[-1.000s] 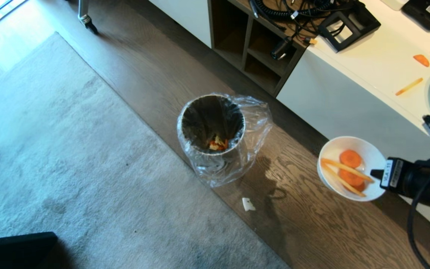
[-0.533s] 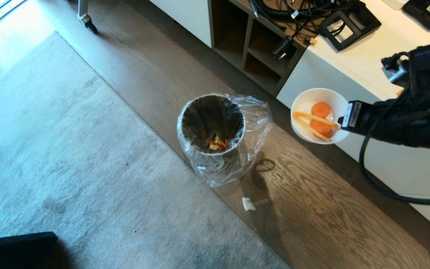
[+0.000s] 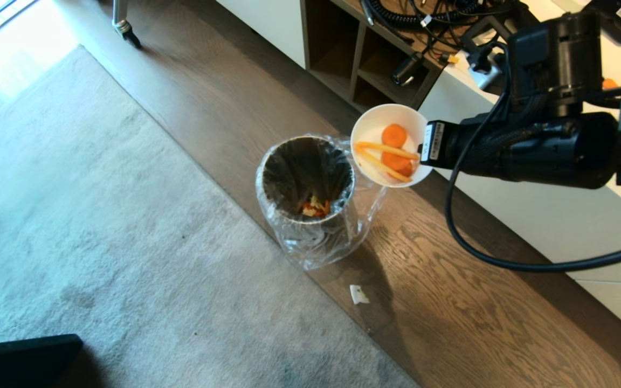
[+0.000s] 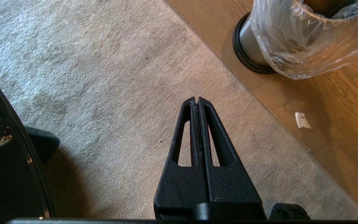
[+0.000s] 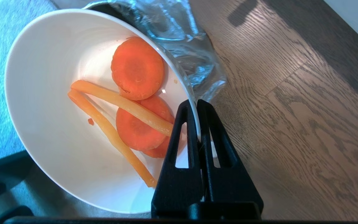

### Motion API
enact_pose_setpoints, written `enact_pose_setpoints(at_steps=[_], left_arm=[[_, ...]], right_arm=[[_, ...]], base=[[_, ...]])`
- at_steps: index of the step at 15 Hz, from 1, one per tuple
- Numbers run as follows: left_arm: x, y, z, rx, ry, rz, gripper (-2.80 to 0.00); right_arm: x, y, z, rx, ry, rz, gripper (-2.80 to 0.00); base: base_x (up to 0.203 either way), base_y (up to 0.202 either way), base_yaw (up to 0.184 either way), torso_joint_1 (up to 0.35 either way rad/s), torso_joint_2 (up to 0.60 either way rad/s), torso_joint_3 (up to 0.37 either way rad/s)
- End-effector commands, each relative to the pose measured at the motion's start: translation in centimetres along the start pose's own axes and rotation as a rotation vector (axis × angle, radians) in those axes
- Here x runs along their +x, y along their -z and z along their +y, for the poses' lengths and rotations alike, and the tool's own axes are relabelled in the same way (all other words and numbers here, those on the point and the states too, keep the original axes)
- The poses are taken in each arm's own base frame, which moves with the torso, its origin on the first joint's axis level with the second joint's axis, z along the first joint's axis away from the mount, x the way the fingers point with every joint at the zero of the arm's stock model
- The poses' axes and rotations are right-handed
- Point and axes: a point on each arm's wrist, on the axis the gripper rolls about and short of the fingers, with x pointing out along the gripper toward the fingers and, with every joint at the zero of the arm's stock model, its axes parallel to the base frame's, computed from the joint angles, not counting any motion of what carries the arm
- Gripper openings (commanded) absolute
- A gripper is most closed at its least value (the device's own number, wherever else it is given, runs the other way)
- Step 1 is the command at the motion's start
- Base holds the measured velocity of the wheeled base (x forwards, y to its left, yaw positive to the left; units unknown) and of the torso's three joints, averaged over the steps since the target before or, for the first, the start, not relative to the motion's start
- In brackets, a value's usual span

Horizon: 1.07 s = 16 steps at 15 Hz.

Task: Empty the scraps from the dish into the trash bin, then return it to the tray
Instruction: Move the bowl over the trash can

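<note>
dish (image 3: 379,127) moved beside trash bin (image 3: 305,186), unspilled

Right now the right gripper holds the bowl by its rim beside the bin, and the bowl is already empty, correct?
Not empty. The right wrist view shows the scraps still in the bowl; the right gripper does pinch its rim beside the bin.

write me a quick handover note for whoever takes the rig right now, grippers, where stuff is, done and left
Right gripper: shut on the rim of the white bowl, held in the air beside the trash bin, at its right edge, not yet over the opening.
Left gripper: shut, empty, parked over the carpet.
Scraps: carrot rounds and sticks, all in the bowl.
Bin: on the floor, some scraps at its bottom.
Tray: not in view.
Done: bowl picked up and brought to the bin.
Left: move over the opening, tip out, return bowl to tray.
</note>
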Motion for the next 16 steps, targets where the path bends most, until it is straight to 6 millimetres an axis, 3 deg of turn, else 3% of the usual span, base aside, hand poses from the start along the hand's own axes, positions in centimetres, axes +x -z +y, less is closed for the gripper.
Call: enact_pose_setpoints(at_steps=[1,5,16], left_arm=[[0.0,0.0,0.0,-0.001,0.000,-0.001,-2.80],[0.0,0.0,0.0,-0.001,0.000,-0.001,-2.80],[0.0,0.0,0.0,-0.001,0.000,-0.001,-2.80]], right_arm=[[-0.1,0.6,1.9,-0.049,-0.047,0.006,-2.80],[0.4,1.7,3.8,-0.128,-0.034,-0.016,-2.80],[4.2,4.5,4.6,-0.552,-0.010,-0.229,-2.80]], base=[[0.000,0.000,0.000,0.000,0.00,0.000],[0.000,0.000,0.000,0.000,0.00,0.000],[0.000,0.000,0.000,0.000,0.00,0.000]])
